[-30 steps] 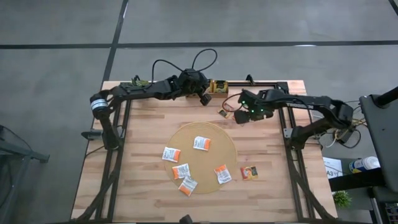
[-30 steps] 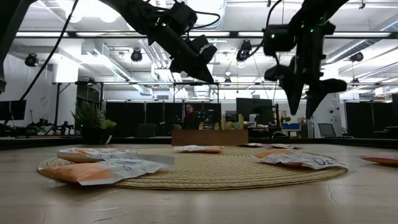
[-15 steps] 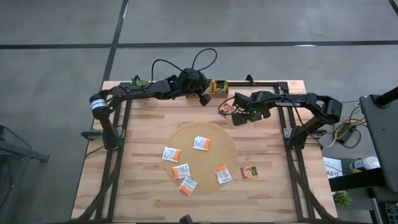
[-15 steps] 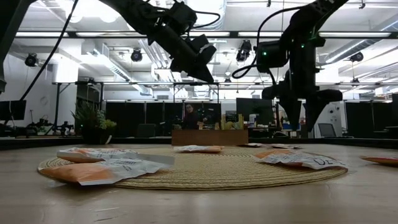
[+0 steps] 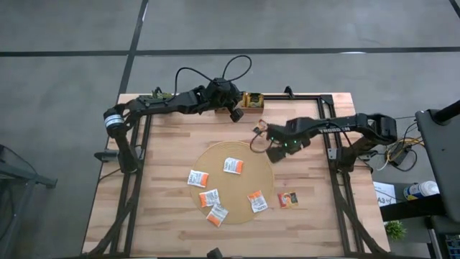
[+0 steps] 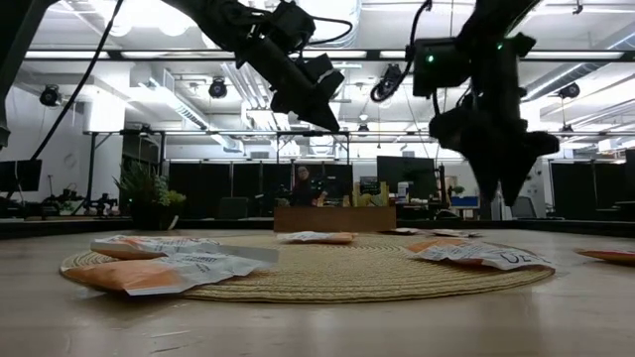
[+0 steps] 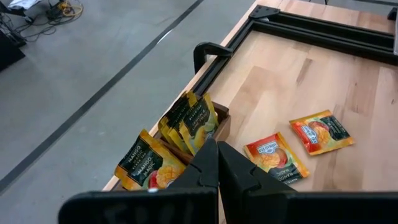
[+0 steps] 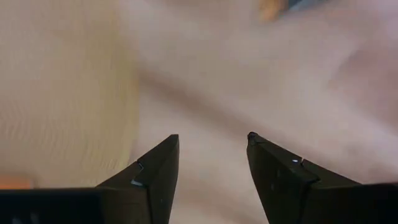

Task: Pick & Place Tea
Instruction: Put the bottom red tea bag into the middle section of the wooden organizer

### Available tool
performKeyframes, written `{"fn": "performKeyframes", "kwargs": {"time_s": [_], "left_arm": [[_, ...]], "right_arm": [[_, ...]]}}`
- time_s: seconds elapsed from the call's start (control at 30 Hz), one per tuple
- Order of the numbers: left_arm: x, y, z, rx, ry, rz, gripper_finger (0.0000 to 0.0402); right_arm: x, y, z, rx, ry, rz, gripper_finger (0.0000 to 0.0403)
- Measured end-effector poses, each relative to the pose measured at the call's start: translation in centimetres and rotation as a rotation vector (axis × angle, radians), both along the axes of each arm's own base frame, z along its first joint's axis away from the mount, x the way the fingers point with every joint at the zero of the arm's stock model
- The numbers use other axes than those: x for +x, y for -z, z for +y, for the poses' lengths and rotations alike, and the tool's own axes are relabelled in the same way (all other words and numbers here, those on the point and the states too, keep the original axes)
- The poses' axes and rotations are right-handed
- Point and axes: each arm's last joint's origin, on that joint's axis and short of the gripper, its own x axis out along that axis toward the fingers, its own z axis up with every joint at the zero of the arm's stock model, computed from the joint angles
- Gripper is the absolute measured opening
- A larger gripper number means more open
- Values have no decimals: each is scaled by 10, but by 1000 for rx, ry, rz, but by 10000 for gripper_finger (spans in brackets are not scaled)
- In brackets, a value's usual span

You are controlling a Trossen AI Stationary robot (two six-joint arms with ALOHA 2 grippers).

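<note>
Right gripper [image 5: 274, 152], fingers apart and empty, hovers at the round tan woven mat's [image 5: 215, 155] two-o'clock edge; left gripper [image 5: 235, 114] waits pinched together at twelve.

Legible text: one word only
"MANGO" on yellow tea sachet [image 7: 274, 158] standing in box, left wrist view; other print too small.

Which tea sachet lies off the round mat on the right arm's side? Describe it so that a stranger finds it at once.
Start at the large round tan mat in the middle of the wooden table. Just beyond its edge on the right arm's side lies one sachet on bare wood. It is red-orange with a dark patch; the mat's sachets are white and orange.
</note>
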Motion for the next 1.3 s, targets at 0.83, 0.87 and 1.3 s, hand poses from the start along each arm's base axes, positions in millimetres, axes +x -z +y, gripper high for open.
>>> {"fn": "performKeyframes", "kwargs": {"time_s": [0.83, 0.87, 1.3], "left_arm": [[-1, 1, -2, -62, 70, 24, 0], [-1, 1, -2, -62, 71, 23, 0], [0, 2, -5, -100, 163, 22, 0]], "right_arm": [[-52, -30, 177, 153, 253, 33, 187], [-51, -27, 181, 156, 295, 42, 187], [-2, 20, 203, -4, 491, 227, 187]]}}
